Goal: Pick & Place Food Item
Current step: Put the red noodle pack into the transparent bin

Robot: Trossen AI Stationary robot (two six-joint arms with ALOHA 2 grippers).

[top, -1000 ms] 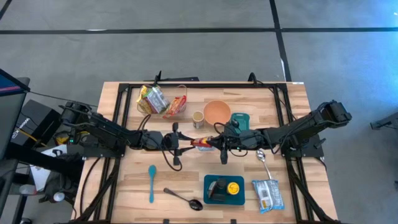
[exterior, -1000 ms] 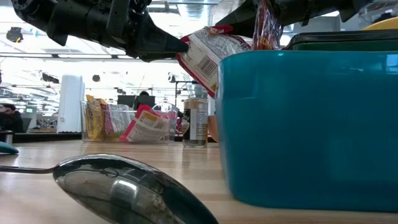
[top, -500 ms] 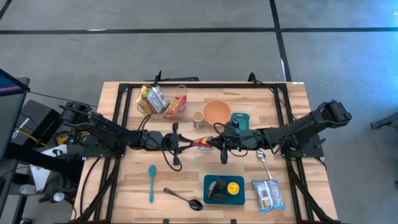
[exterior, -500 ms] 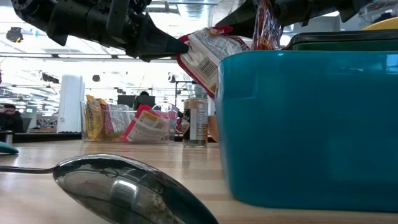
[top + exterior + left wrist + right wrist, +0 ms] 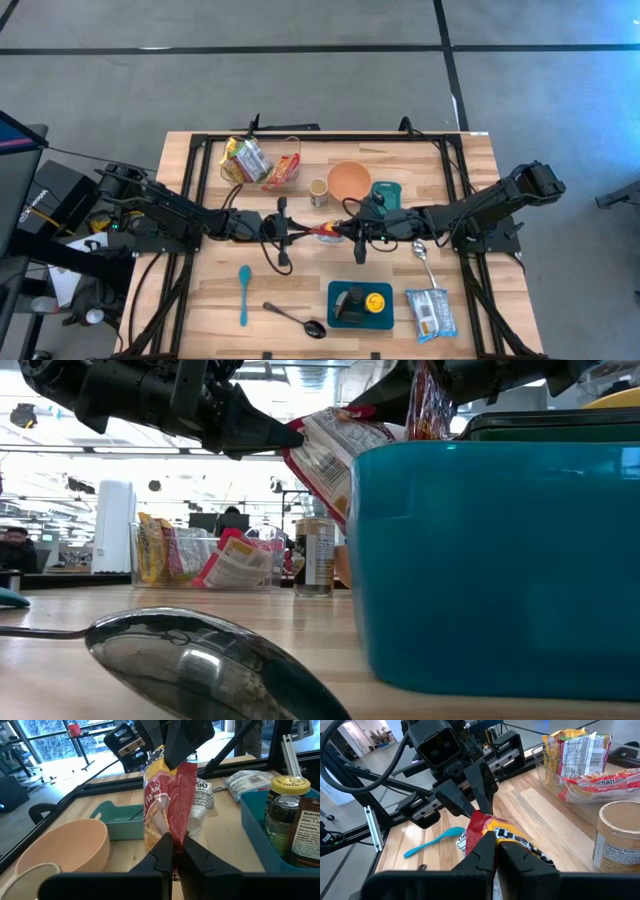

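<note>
Snack packet (image 5: 327, 232) held aloft above mid-bench, stretched between both arms; not resting on the bench (image 5: 200, 300). Left end effector (image 5: 300, 234) clamped shut on one end of the packet; right end effector (image 5: 348, 230) clamped shut on the opposite end. Confirmed in the left wrist view: fingertips pinched on the red crimped edge of the packet (image 5: 167, 807), the other arm's fingers gripping the far end. Confirmed likewise in the right wrist view, packet (image 5: 507, 837) caught between the two sets of fingers. In the low view, packet (image 5: 330, 445) suspended clear of the surface, above and behind the teal bin (image 5: 490, 560).

Handling assessment: thin foil or plastic film, very light, soft and crinkly, no stiffness of its own. Contents probably brittle; squeezing the belly likely to crush them. Film likely slick, so slip probable under a weak pinch. Best hold judged to be the flat sealed seam at either end, where the film is doubled and carries no contents. Both present grips on such ends. Opposing pull from two arms a tearing risk.

Also noted on the bench: clear container of other packets (image 5: 262, 160), orange bowl (image 5: 349, 180), small jar (image 5: 318, 191), blue spoon (image 5: 243, 294).
</note>
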